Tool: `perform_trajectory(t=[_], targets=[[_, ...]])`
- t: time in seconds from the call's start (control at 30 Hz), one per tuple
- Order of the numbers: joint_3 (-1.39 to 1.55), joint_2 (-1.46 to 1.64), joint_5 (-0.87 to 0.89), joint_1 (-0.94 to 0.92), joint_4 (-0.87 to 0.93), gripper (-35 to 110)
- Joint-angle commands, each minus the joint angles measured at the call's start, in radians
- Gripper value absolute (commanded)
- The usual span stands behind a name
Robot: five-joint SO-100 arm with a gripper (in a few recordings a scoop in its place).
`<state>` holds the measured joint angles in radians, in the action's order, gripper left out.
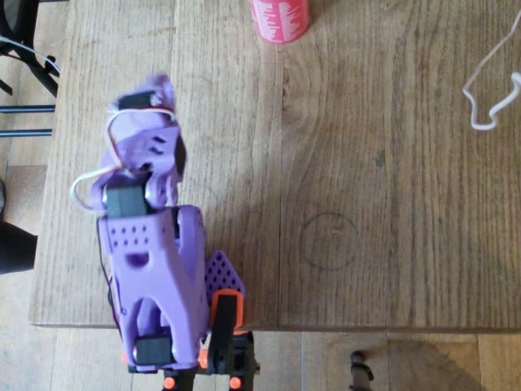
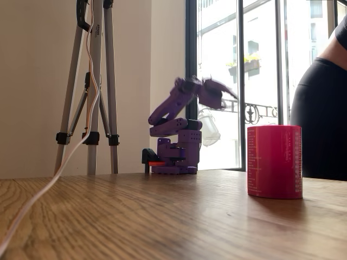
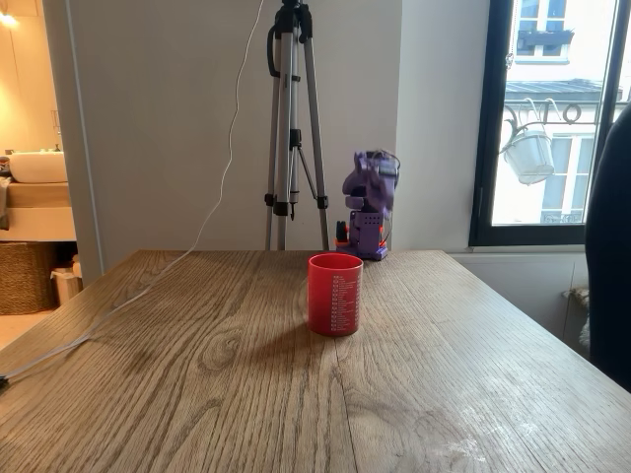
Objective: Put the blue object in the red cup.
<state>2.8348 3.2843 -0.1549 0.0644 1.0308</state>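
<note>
The red cup point(image 1: 280, 18) stands upright at the far edge of the wooden table point(image 1: 391, 163) in the overhead view; it shows too in both fixed views point(image 2: 274, 161) point(image 3: 334, 294). My purple arm is folded back over its base at the opposite edge. The gripper point(image 1: 153, 85) is raised in the air, well clear of the table and far from the cup, and shows blurred in both fixed views point(image 2: 223, 93) point(image 3: 371, 164). How its jaws stand cannot be made out. The blue object is out of view.
A white cable point(image 1: 488, 98) lies on the table's right side in the overhead view. A faint drawn circle point(image 1: 330, 240) marks the tabletop. A tripod point(image 3: 291, 118) stands behind the table beside the arm's base. A person point(image 2: 325, 108) stands at the right edge.
</note>
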Motion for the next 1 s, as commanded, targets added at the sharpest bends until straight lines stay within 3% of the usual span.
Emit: perform_trajectory(t=[0.0,0.13,0.97], targets=[[0.118,0.017,0.060,-0.009,0.005,1],[0.233,0.017,0.037,-0.018,0.032,1],[0.233,0.017,0.017,-0.023,0.032,1]])
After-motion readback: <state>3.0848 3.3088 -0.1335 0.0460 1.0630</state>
